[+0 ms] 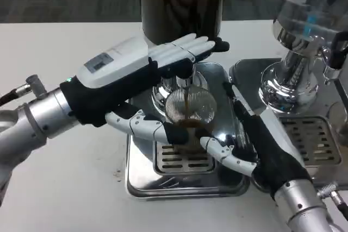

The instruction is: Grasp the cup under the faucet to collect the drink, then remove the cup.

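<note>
With dark drink streaming into the clear cup [187, 113] on the drip tray [142, 186], the left hand [144, 66] presses the faucet [182, 77] lever, fingers flat, while the right hand [247, 145] is open beside the cup; next, grasp and lift it away.

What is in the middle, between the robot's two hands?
In the head view, a clear cup catching brown drink under the faucet sits between the left hand and right hand.
</note>
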`<state>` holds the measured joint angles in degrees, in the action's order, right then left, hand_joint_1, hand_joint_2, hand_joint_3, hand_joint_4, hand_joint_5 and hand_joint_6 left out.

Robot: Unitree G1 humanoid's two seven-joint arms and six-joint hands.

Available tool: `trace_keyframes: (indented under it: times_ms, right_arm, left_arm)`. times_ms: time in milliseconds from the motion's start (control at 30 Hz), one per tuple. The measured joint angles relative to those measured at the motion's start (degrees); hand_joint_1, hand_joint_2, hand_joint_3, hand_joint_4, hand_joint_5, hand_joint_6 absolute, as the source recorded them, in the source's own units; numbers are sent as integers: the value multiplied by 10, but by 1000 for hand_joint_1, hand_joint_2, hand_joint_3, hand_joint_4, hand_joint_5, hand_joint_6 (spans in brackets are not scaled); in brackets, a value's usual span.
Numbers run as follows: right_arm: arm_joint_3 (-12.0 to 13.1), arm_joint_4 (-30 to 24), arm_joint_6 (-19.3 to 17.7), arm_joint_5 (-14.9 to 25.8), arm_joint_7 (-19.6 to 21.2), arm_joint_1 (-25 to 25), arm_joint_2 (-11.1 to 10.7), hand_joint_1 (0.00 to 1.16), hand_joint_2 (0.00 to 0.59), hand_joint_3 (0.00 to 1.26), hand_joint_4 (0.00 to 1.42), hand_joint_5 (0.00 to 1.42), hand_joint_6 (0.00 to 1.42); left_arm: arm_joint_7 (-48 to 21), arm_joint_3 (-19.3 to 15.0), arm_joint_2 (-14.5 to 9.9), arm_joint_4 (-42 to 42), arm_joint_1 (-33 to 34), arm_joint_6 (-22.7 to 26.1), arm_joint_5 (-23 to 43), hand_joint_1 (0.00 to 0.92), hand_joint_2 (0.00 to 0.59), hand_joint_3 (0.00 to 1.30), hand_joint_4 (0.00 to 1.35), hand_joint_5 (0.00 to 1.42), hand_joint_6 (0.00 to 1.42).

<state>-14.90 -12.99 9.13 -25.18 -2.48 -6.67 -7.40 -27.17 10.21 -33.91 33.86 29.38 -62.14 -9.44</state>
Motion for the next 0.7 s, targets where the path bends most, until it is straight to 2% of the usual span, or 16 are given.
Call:
trace_keyframes:
  times_ms: [700]
  right_arm:
    - [-2,41,-28,25,-7,27,-6,592,312,0,0,0,0]
  left_arm:
    - [1,0,-1,0,0,0,0,0,79,68,0,0,103]
